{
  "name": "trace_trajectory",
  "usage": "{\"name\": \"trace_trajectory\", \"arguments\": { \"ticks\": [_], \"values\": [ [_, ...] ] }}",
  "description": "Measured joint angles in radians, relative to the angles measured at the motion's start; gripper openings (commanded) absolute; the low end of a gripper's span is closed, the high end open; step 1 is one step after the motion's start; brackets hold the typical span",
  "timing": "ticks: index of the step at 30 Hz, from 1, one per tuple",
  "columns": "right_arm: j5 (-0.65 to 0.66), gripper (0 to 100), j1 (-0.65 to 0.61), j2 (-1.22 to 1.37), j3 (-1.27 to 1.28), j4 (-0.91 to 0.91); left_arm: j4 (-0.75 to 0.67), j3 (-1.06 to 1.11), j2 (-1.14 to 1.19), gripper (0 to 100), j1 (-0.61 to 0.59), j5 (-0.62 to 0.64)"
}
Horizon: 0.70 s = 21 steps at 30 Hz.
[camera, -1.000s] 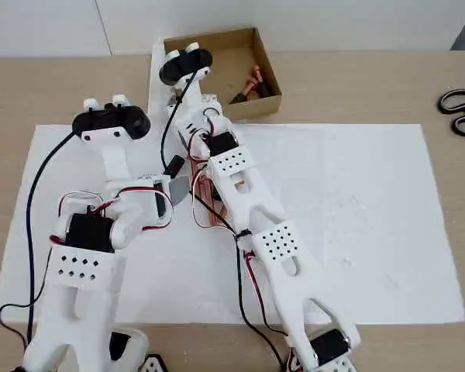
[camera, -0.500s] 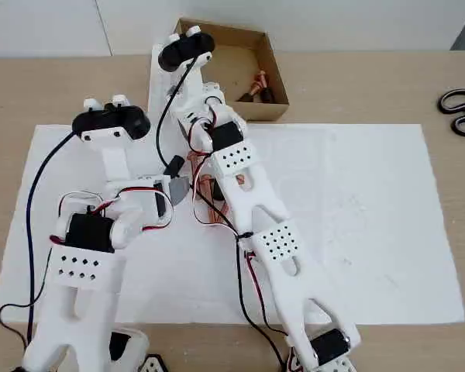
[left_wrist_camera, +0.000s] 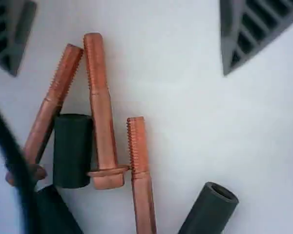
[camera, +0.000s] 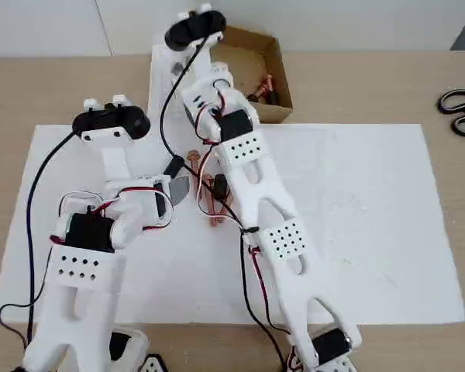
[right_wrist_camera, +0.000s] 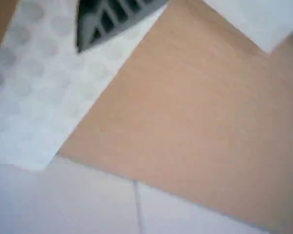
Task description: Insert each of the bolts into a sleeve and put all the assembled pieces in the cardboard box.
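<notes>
Three copper bolts lie loose on the white sheet with a short black sleeve between two of them. A second sleeve lies a little apart. My left gripper hangs open just above them, one finger on each side, nothing held. In the high view these bolts sit beside the left gripper. The right arm stretches across to the cardboard box, with the right gripper at the box's left side. Assembled pieces lie inside the box.
Scissors lie at the table's right edge. The white sheet covers the middle of the wooden table. The right arm's links cross over the sheet next to the bolts. The right wrist view looks down on bare table.
The right arm has stretched farther towards the table's back edge. The cardboard box has slid to the right and turned. More of the loose bolts are uncovered. The left arm stayed still.
</notes>
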Motion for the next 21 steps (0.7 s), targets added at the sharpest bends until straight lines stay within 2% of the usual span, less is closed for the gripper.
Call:
{"name": "trace_trajectory", "arguments": {
  "ticks": [10, 21],
  "values": [
    [0.0, 16.2, 0.052, -0.129, 0.0, 0.167, 0.0, 0.0, 0.0, 26, 0.0, 0.0],
    [0.0, 16.3, 0.127, -0.416, -0.014, 0.776, 0.0, 0.0, 0.0, 26, 0.0, 0.0]
  ]
}}
